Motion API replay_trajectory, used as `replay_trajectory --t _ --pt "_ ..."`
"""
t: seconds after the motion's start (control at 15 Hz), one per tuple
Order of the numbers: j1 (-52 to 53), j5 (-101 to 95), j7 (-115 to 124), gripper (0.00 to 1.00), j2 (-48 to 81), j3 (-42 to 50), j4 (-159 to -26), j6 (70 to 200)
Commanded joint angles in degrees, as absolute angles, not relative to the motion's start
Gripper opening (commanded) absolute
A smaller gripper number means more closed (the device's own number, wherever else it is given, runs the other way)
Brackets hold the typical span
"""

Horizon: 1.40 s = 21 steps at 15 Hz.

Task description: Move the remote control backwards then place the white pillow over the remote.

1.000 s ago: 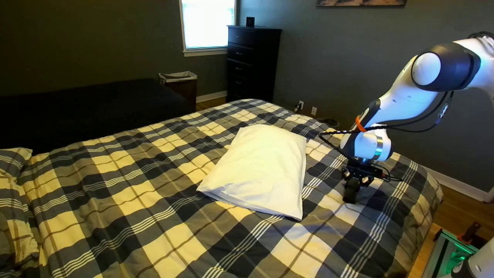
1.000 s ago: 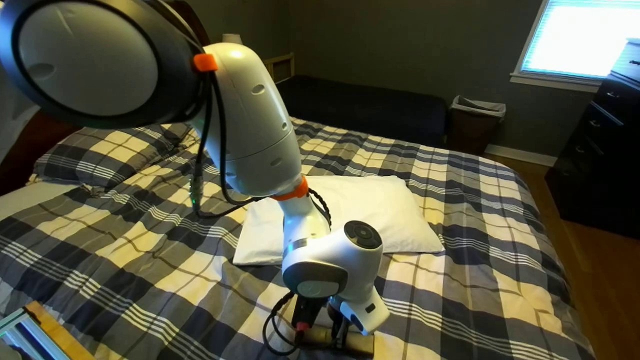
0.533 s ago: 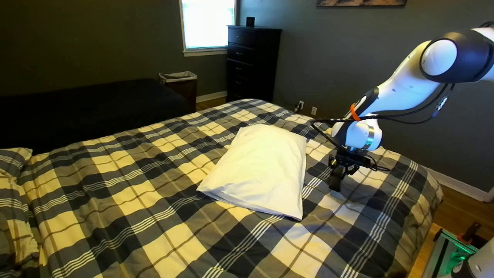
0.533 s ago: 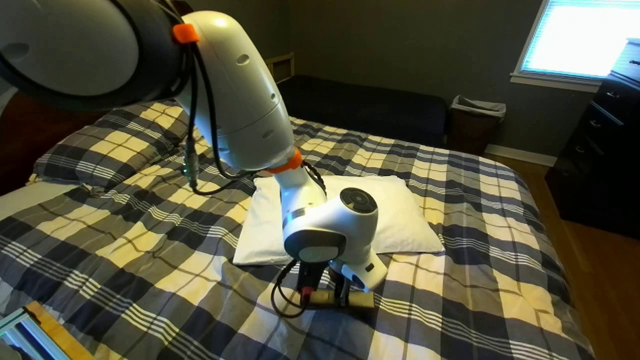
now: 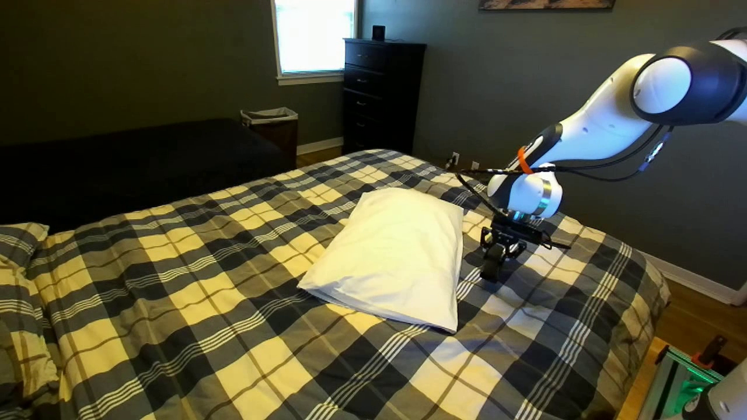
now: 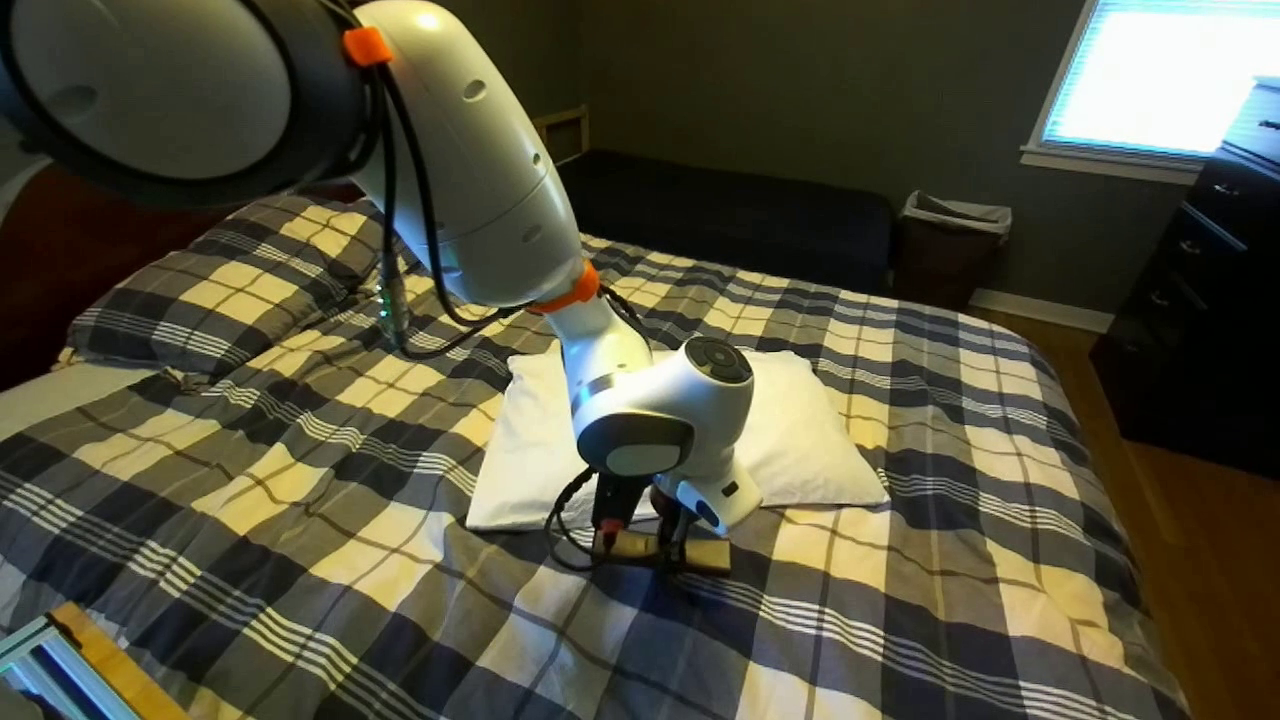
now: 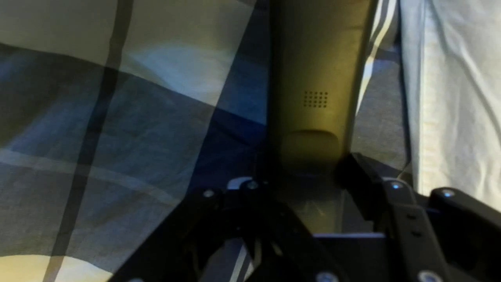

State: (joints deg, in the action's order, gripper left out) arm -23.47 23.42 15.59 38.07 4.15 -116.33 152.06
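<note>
Smooth plastic remote, creased cloth pillow

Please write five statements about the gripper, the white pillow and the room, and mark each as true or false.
1. The gripper is closed on the remote control. True.
2. The white pillow lies on the bedspread. True.
3. The white pillow covers the remote control. False: the remote control is held beside it.
4. A dark dresser stands near the window. True.
5. The bedspread is one plain colour. False: it has a plaid pattern.

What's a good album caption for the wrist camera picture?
Gripper clasping the remote control, plaid bedspread behind, part of the white pillow at right.
</note>
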Motion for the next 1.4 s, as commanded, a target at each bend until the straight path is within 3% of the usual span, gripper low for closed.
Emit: replay_trajectory --t 0.0,0.13,0.2,0.27,0.47,1.33 --pt "-20.56 24.82 20.05 0.28 39.24 7.08 -114.47 150.04" --pt "-19.36 24.67 22.47 0.28 39.82 8.22 -114.22 150.48" --pt "-19.17 24.97 23.11 0.78 40.1 8.3 -114.02 150.65" --pt "-19.24 25.19 23.14 0.8 40.03 8.15 -114.01 150.57" --pt "-20.04 26.44 21.9 0.99 38.71 7.19 -114.65 151.21" --pt "-18.9 25.46 8.26 1.0 36.42 3.25 -108.23 155.21"
